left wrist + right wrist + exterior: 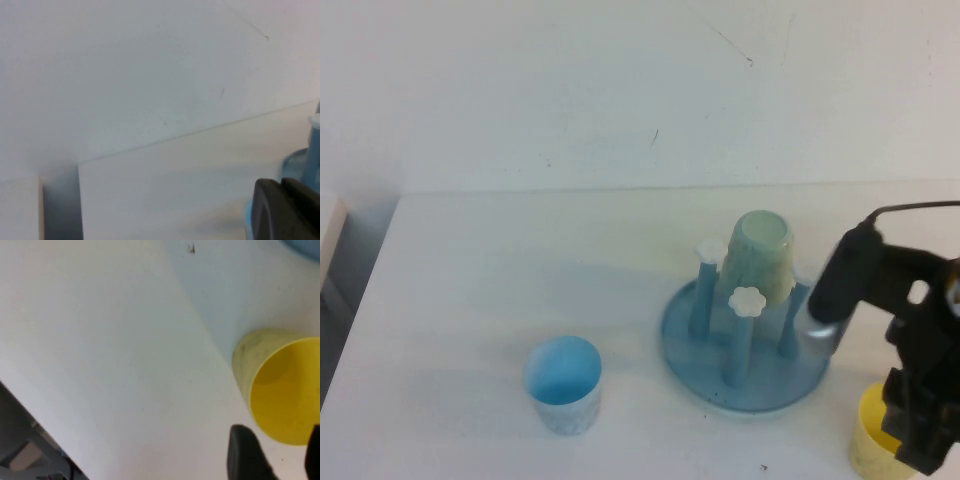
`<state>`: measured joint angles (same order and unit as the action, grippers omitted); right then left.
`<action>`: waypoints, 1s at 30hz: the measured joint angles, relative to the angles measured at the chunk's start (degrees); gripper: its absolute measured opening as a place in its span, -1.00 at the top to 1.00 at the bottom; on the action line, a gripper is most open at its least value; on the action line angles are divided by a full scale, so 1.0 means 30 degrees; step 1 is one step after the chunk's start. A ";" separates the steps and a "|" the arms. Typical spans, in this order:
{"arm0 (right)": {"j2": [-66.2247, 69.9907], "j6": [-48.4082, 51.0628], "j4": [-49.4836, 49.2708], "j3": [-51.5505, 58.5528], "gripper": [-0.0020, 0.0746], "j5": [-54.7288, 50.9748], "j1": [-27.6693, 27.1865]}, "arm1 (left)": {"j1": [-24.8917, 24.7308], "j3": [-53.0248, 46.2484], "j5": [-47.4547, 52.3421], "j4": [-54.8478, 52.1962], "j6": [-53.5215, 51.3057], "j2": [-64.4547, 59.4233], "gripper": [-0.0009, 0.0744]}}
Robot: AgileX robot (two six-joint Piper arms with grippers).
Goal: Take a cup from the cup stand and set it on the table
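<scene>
The yellow cup (873,442) stands upright on the white table (500,270) at the front right, just right of the cup stand (682,352). My right gripper (908,452) hangs over it, open. In the right wrist view the cup (280,390) shows its open mouth, its near rim between the dark fingers (245,452) of the right gripper (278,436), with a gap at the one finger that shows whole. The left gripper (281,184) is shut on nothing, high above the table, and does not appear in the high view.
A pale green cup (760,255) sits upside down on a peg of the stand. A light blue cup (563,383) stands upright on the table left of the stand. White flower caps (747,299) top the pegs. The table's left edge (360,310) drops off.
</scene>
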<state>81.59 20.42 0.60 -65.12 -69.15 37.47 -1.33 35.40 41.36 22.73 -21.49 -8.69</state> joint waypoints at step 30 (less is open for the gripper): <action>-1.6899 2.4863 -2.9015 1.2505 0.95 2.0911 0.0000 | 0.0000 -0.8124 -0.5252 -0.0727 0.5284 0.3200 0.98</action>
<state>30.89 95.01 -86.44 -27.60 -6.42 37.47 -1.33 11.03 25.60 20.55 -5.64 0.91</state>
